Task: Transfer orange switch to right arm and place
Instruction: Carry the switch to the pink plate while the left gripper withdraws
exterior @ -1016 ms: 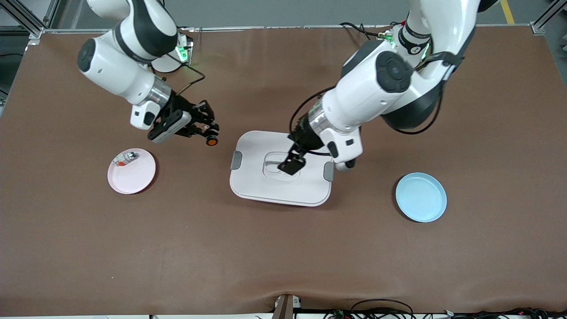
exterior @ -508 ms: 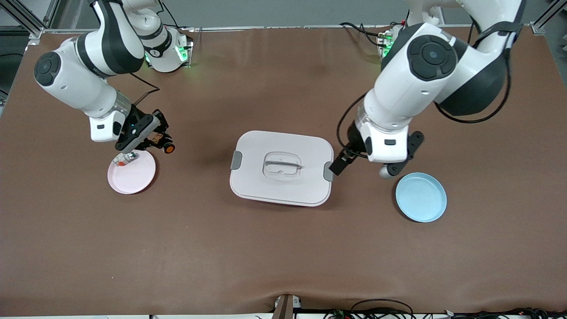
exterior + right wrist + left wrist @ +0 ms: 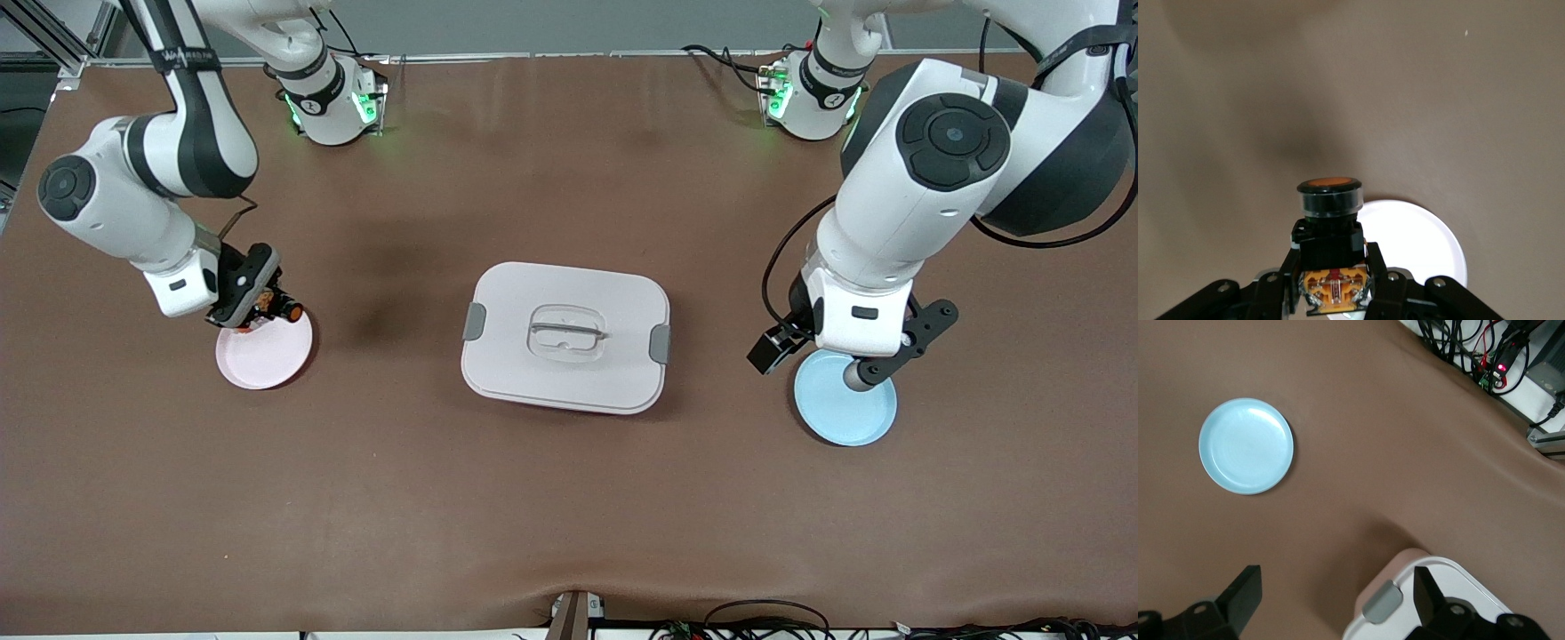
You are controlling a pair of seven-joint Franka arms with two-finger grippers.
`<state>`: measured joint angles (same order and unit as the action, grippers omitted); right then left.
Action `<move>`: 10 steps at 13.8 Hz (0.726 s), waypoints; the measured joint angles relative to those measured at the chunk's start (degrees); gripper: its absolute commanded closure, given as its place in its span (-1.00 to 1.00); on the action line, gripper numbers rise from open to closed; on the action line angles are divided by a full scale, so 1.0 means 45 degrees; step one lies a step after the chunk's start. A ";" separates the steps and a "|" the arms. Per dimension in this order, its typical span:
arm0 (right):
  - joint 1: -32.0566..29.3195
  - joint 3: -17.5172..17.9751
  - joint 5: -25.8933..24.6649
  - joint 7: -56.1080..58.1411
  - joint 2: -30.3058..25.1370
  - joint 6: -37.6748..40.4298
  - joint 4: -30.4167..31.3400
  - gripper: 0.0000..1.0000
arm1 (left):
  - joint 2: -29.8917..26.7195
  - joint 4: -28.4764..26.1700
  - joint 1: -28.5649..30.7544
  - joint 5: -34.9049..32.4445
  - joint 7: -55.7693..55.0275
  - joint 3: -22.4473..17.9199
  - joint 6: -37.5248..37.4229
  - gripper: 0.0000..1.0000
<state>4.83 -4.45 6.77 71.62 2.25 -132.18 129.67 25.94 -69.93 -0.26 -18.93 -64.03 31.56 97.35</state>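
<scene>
Orange switch (image 3: pixel 1329 230) sits pinched in the right gripper (image 3: pixel 267 307), and from where I stand it hangs right over the pink plate (image 3: pixel 267 356), at about twelve o'clock on the rim, the edge farther from the front camera. The fingers clamp the black body low down, so the orange cap pokes out clear of the jaws, toward the middle of the table. That grip makes sense to me: the cap stays free and nothing blocks the drop. The wrist is angled down toward the dish, which I read as lining up the release, so the handover looks done and only the placing is left.

At the left arm's end of the table, the left gripper (image 3: pixel 1338 600) hangs with its fingers spread wide and nothing between them, over bare table between the white box and the blue plate (image 3: pixel 845 400). That arm is still moving out of the way.

Between the two plates sits the white lidded box (image 3: pixel 565 336), lid on, grey clips at both ends, untouched by either arm.

Next comes a short lowering and a clean opening. The risk I see: that stubby part could roll once it lands, so it wants setting down well inside the rim.
</scene>
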 measured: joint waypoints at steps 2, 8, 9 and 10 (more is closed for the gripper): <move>-0.0152 0.0004 -0.0851 0.0413 0.0352 -0.0740 0.0031 1.00 | -0.0145 0.0001 0.0484 -0.0177 0.1126 -0.0004 -0.0165 -1.00; -0.0332 0.0043 -0.2590 0.0928 0.1311 -0.2806 0.0616 1.00 | -0.0556 -0.0002 0.2396 -0.0180 0.4728 0.0004 -0.0877 -1.00; -0.0529 0.0043 -0.2596 0.1337 0.1561 -0.3190 0.0681 1.00 | -0.0589 -0.0002 0.2578 -0.0175 0.5044 0.0007 -0.0879 -1.00; -0.0784 0.0038 -0.2599 0.1806 0.1848 -0.3605 0.0716 1.00 | -0.0641 -0.0005 0.2690 -0.0141 0.5365 0.0007 -0.0881 -1.00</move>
<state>1.30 -4.28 -4.92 79.75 10.57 -148.40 132.89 23.06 -69.95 11.85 -19.56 -39.89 31.59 93.39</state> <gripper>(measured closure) 0.581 0.000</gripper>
